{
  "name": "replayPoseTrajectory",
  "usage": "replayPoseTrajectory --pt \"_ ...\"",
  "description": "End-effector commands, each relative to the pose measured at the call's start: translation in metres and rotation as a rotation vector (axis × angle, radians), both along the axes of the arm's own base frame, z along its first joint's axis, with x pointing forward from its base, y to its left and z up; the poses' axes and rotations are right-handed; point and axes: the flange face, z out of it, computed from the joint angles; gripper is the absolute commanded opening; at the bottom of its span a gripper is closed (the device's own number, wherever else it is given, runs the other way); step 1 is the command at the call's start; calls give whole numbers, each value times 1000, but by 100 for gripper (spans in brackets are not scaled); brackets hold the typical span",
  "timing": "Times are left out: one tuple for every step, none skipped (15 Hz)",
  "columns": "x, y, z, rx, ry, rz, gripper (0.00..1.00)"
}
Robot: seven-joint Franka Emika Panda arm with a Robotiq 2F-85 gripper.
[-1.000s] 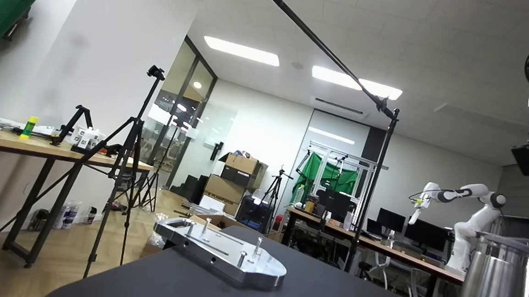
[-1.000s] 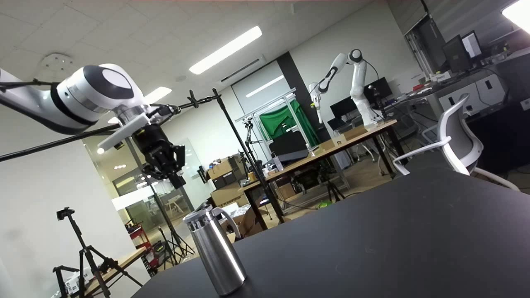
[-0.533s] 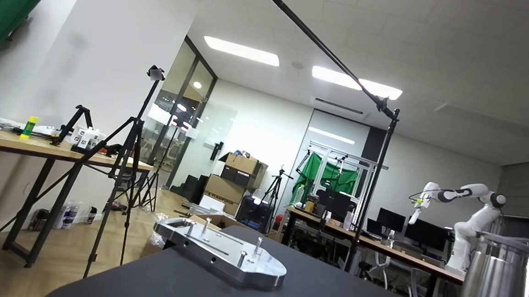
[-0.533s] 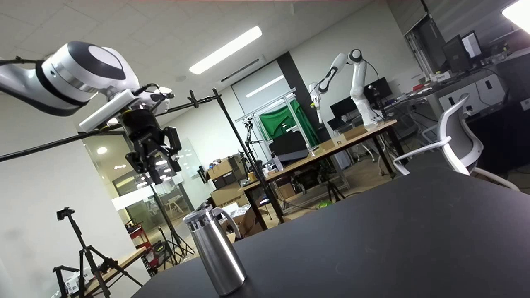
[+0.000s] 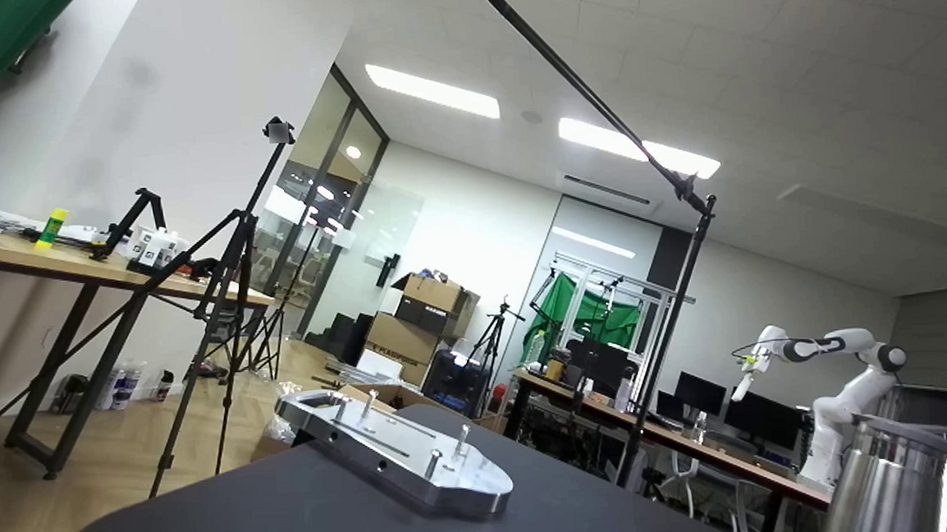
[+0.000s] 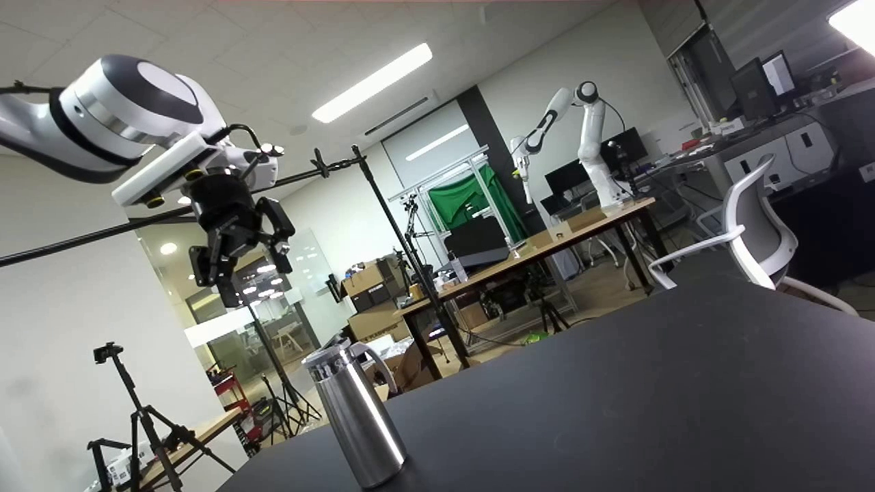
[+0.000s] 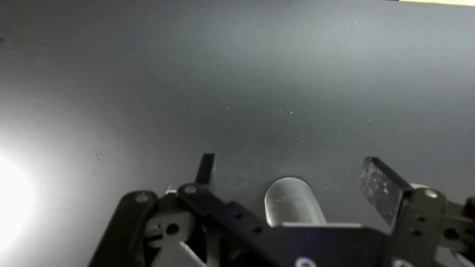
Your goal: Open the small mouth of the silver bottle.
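The silver bottle (image 6: 360, 425) stands upright on the dark table in an exterior view, with a handle (image 6: 377, 365) on one side. Its stepped top (image 6: 331, 357) carries a small dark part; whether the small mouth is open cannot be made out. At the right edge of an exterior view the bottle (image 5: 890, 483) is partly cut off. My gripper (image 6: 256, 279) hangs above the bottle and apart from it, jaws wide with nothing held. Seen from the wrist, the bottle's body (image 7: 293, 204) lies below my gripper (image 7: 290, 158), its top hidden behind the gripper's base.
A flat metal plate (image 5: 403, 451) with upright pegs rests on the same dark table (image 5: 291, 516). A black tripod (image 5: 235, 264) and a slanting boom stand (image 5: 667, 344) rise behind it. A white chair (image 6: 752, 232) is at the table's far side in an exterior view.
My gripper has risen and drawn back from over the bottle, leaving the exterior view where it showed at the right edge. Its fingers have spread from nearly together to wide. The bottle has not moved.
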Motion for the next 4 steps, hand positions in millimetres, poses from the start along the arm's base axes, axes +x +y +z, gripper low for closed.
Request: replayPoseTrajectory --pt "-2 1 -4 -1 17 0 100" --pt "-2 1 -7 -2 24 1 100" --pt "-2 1 -8 -2 28 2 100" --pt "-2 1 -9 -2 29 2 100"
